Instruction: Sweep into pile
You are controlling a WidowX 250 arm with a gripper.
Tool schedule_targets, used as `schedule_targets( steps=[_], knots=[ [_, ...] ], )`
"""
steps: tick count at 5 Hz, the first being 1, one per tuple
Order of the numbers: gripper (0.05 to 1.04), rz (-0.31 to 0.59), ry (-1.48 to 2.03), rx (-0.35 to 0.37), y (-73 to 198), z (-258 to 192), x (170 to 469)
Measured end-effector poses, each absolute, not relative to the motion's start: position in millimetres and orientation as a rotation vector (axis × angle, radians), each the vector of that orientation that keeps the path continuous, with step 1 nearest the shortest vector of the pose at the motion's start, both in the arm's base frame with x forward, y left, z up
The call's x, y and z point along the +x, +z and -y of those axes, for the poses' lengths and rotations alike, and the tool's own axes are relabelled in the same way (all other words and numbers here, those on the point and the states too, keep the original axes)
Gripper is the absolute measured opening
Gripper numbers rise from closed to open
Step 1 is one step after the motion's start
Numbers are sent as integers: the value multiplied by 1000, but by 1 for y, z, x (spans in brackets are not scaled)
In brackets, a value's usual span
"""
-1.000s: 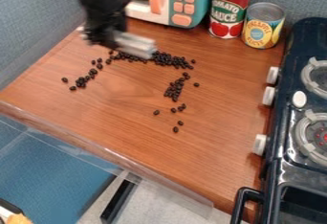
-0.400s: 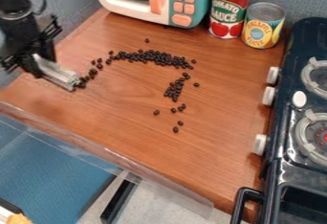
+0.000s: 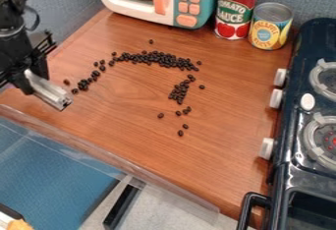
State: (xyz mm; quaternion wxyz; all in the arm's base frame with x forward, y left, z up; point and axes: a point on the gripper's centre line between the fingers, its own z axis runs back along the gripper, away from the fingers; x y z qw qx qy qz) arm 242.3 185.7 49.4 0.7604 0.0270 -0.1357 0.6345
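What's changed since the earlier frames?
Black two-finger gripper moved left and toward the front edge of the brown wood-look counter, past the left end of the small dark oval beans. Nothing visibly grasped or released. The beans, tall red can and shorter yellow can look unchanged.

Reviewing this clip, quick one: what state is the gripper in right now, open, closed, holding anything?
Gripper: closed on a silvery bar-like tool, which juts out over the left side of the counter.
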Motion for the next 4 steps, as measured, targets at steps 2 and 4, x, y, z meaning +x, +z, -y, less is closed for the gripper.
schedule_targets(
  steps=[2,4],
  knots=[
    [368,313,1371,107,28,-167,259],
    [368,321,1379,131,18,-154,275]
  ],
)
